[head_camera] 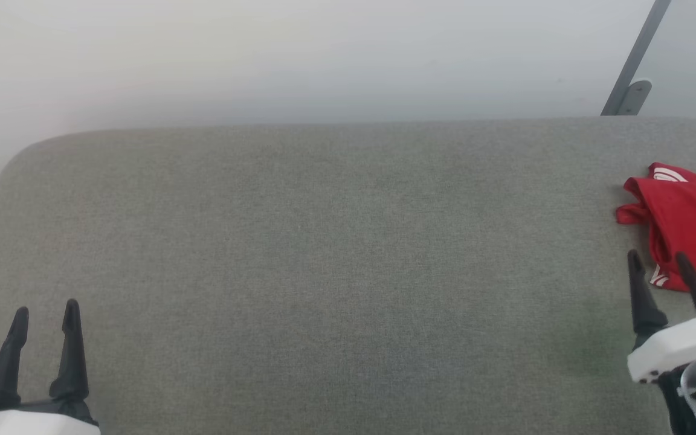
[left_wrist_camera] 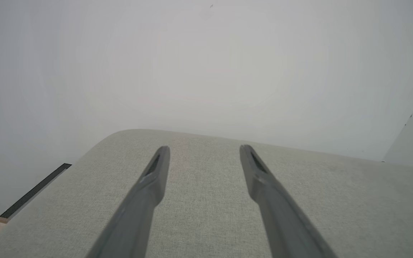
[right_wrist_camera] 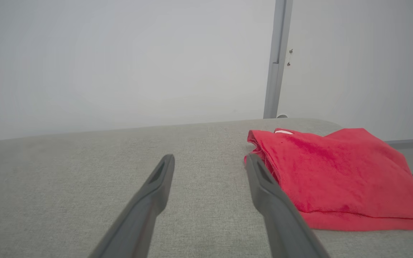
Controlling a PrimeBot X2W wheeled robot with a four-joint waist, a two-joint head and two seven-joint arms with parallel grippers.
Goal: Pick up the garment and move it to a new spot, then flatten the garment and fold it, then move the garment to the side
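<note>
**A:** The room is plain: a pale wall [head_camera: 263,60] behind, and a wide grey padded surface [head_camera: 324,254] before the robot. What do you see on it, from left to right?

**B:** At about 8 o'clock in the head view the left gripper [head_camera: 46,307] is held level, well above the surface. Its two fingers are apart, with nothing between them. At 3 o'clock, close to the right edge, lies the garment [head_camera: 686,211] — red, in a compact and rather flat packet, with a little white trim showing. The right gripper [head_camera: 657,255] is at 4 o'clock. Its fingers are also spread and hold nothing, and the tips are well above the table, only overlapping the near-left edge of the cloth in this view. Neither tip touches it.

**A:** Which step is this, then?

**B:** I cannot settle it. A packet at the side fits a garment that waits to be taken, and equally one that is folded and set aside.

**A:** What care is needed?

**B:** In my judgement the cloth is soft and could slide or open easily. So the right fingers should not sweep sideways across its edge — any motion there should be slow.
</note>
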